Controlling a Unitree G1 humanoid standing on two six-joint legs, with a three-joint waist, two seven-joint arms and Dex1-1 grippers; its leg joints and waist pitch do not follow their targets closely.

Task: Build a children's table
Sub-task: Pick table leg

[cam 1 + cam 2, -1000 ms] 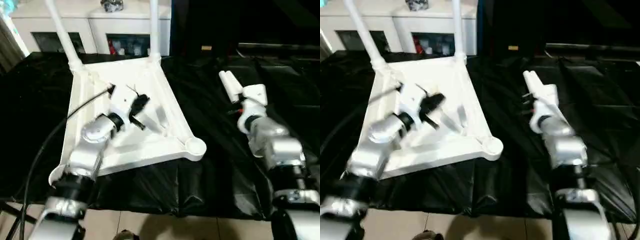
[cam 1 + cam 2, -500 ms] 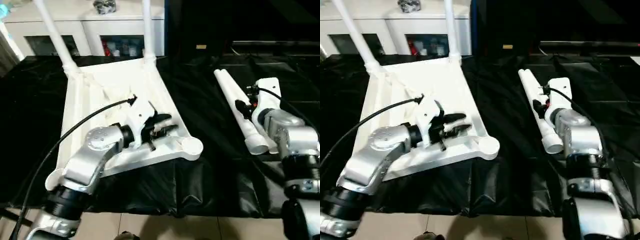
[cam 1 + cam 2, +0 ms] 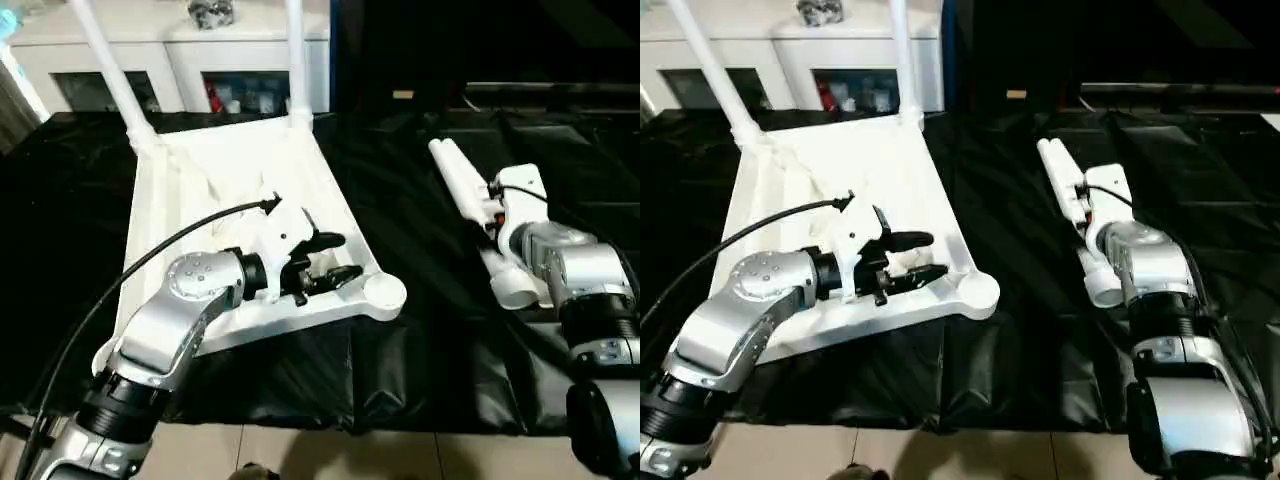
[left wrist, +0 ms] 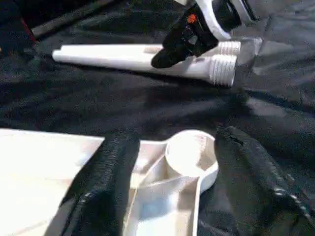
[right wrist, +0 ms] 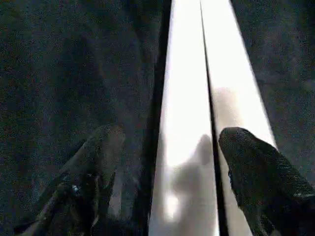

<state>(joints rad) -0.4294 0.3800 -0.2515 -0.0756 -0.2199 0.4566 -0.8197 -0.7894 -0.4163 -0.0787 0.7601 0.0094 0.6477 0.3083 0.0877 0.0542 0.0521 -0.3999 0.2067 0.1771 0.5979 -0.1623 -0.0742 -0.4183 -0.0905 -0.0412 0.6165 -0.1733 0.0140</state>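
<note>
The children's table lies upside down on a counter (image 3: 420, 330) draped in black cloth. Its white plastic tabletop (image 3: 210, 190) shows its ribbed underside. Two legs (image 3: 296, 50) already stand upright in the far corner sockets. The near right corner socket (image 3: 384, 291) is empty, an open round cup. Two more loose legs (image 3: 462, 190) lie side by side on the cloth to the right of the tabletop, well apart from it, with their ridged ends toward the robot.

The left tool (image 3: 335, 262) hovers over the near edge of the tabletop, close to the empty socket, its two black fingers (image 4: 106, 182) spread apart and holding nothing. The right tool (image 5: 172, 162) is lowered over the loose legs, fingers open around the left one and not yet closed; in the wrist view the left tube runs between the fingers and the right finger lies over the other.

The legs look like hollow, stiff plastic tubes, probably light, with a smooth round surface that could roll or slip in a pinch. A grip across the tube near the middle, clear of the ridged end that must enter the socket, seems soundest. Because the two tubes touch, the fingers may catch both. The tabletop appears rigid but light, so it may slide on the slick cloth when a leg is pressed in; bracing it near the socket rim would likely help.
</note>
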